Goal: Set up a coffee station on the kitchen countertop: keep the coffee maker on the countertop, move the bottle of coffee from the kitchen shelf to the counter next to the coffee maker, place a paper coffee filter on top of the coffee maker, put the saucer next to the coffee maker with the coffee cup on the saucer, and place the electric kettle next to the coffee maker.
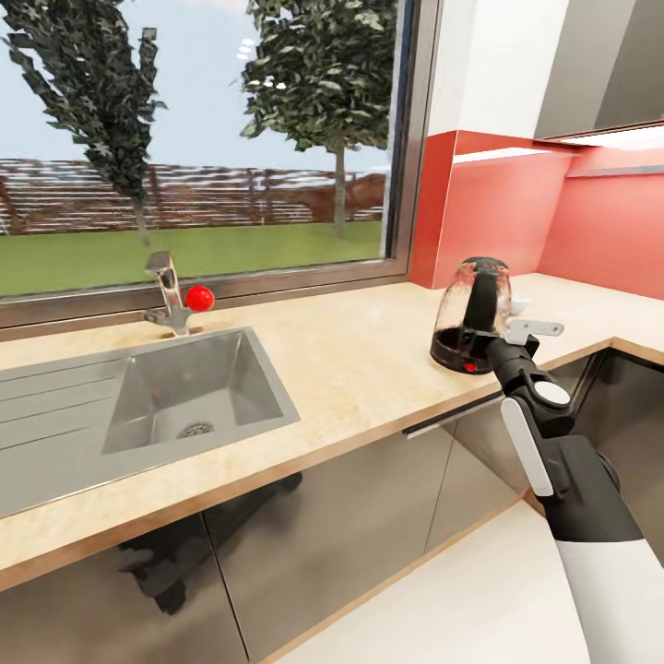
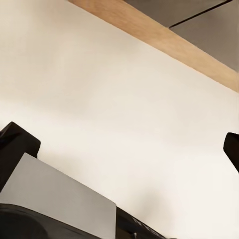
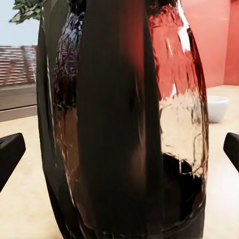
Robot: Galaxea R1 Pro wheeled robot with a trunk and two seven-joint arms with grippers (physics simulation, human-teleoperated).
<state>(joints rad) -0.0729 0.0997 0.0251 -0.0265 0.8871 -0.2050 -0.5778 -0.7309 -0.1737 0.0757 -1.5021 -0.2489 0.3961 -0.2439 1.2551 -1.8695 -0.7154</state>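
The electric kettle [image 1: 472, 314], clear glass with a black base and black handle, stands upright on the beige countertop [image 1: 369, 355] near its right front edge. My right gripper [image 1: 504, 334] is at the kettle's handle side, open. In the right wrist view the kettle [image 3: 124, 119] looms very close between the two black fingertips [image 3: 10, 152], which stand wide apart and clear of it. A white cup [image 3: 217, 107] sits on the counter behind the kettle, its rim peeking out in the head view [image 1: 519, 302]. My left gripper [image 2: 124, 144] is open over pale floor.
A steel sink [image 1: 189, 387] with a faucet [image 1: 166, 290] and a red knob [image 1: 199, 297] lies to the left under the window. A red backsplash [image 1: 516, 212] wraps the counter's right corner. Grey cabinet fronts [image 1: 350, 516] run below the counter.
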